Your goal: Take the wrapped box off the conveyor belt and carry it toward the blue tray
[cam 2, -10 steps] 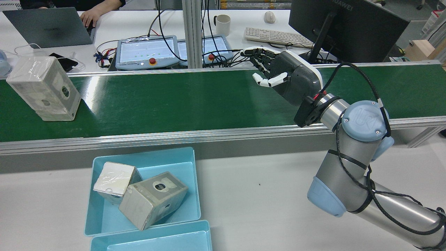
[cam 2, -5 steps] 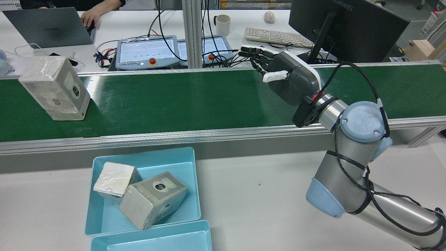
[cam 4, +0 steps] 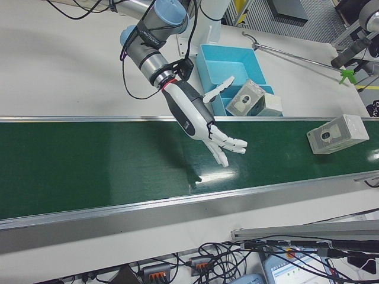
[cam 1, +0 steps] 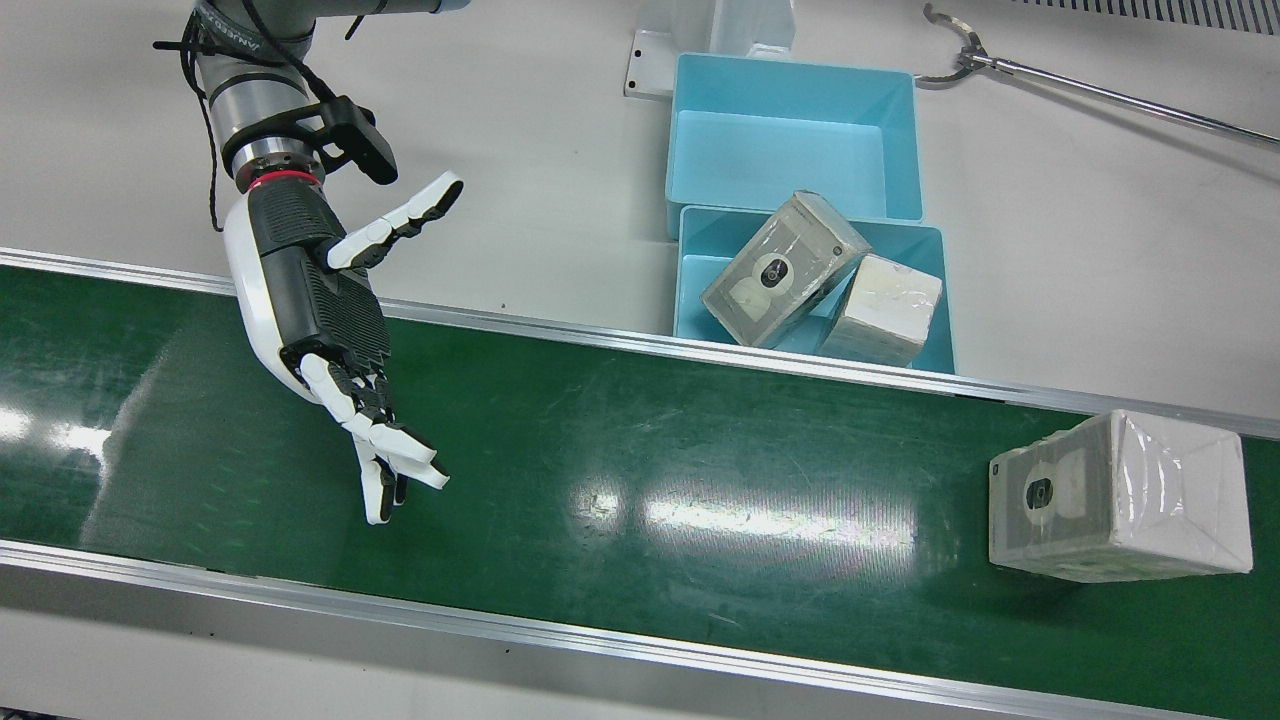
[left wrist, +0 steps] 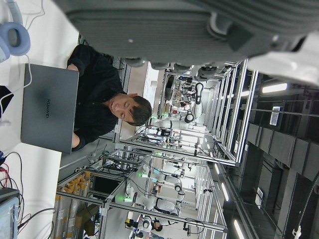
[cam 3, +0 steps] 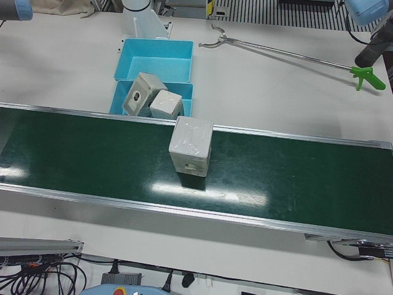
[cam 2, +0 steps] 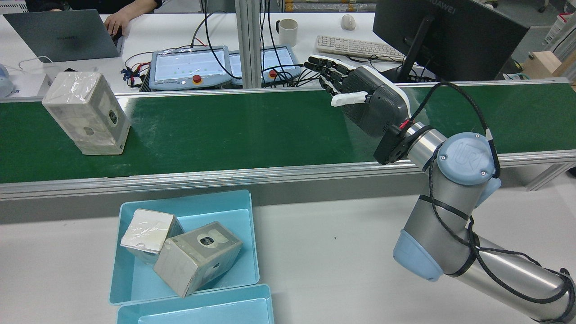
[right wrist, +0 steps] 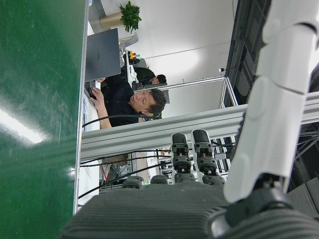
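In the rear view, the blue tray (cam 2: pixel 186 274) at 7 o'clock on the counter (cam 2: pixel 324 252) already holds two boxes. Beyond it, the right hand (cam 2: pixel 360 96) hovers over the conveyor belt (cam 2: pixel 252 130) with fingers spread, probably ready to catch. The wrapped box (cam 2: pixel 87 113) stands at 10 o'clock, well apart. The left hand is open and empty.
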